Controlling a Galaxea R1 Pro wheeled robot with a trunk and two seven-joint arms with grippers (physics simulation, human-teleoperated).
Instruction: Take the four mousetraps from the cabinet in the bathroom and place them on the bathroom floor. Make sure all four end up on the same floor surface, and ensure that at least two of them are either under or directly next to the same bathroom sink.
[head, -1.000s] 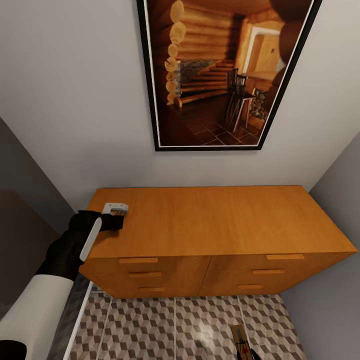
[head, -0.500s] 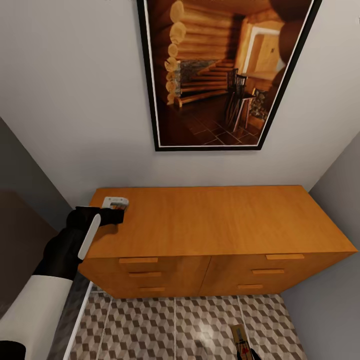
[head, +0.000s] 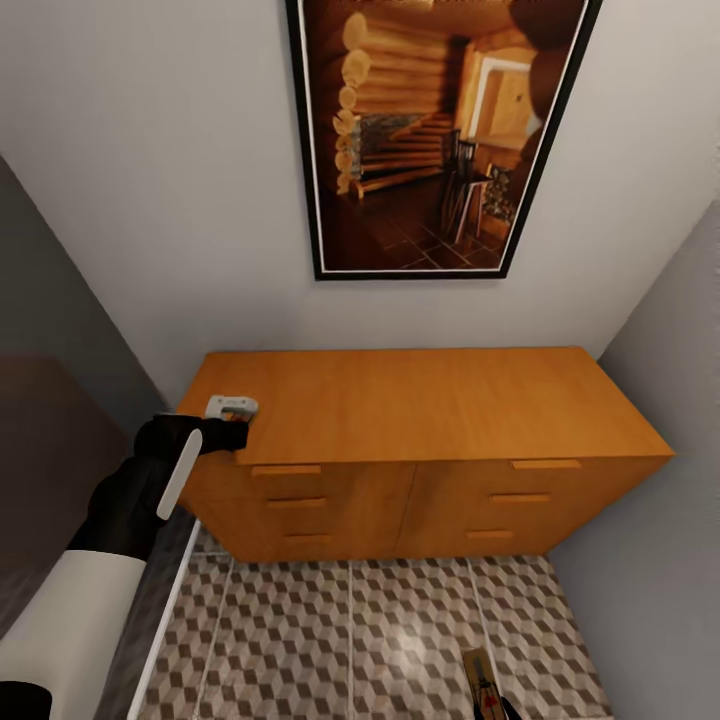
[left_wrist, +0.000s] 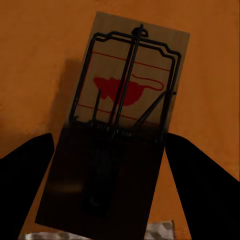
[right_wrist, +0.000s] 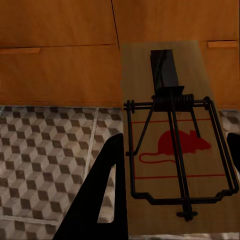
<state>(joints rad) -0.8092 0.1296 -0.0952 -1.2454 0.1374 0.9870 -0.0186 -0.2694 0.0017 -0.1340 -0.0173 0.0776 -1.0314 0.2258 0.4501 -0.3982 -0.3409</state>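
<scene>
Left hand (head: 238, 428) sits at the cabinet's (head: 420, 410) left front corner, pinching a mousetrap (left_wrist: 120, 125) between its dark fingers (left_wrist: 25, 170) just above the orange top. Right hand (right_wrist: 170, 200) pinches a second mousetrap (right_wrist: 175, 145) over the bathroom floor (head: 350, 640), facing the drawers.

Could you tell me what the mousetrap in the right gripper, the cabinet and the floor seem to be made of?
The flat tan rectangular mousetrap looks like pale matte wood, faintly grained, with dark metal wire bars and spring. The wide orange-brown cabinet appears to be smooth satin wood or veneer. The cube-patterned floor looks like glazed tile: grout lines, a bright reflection.
</scene>
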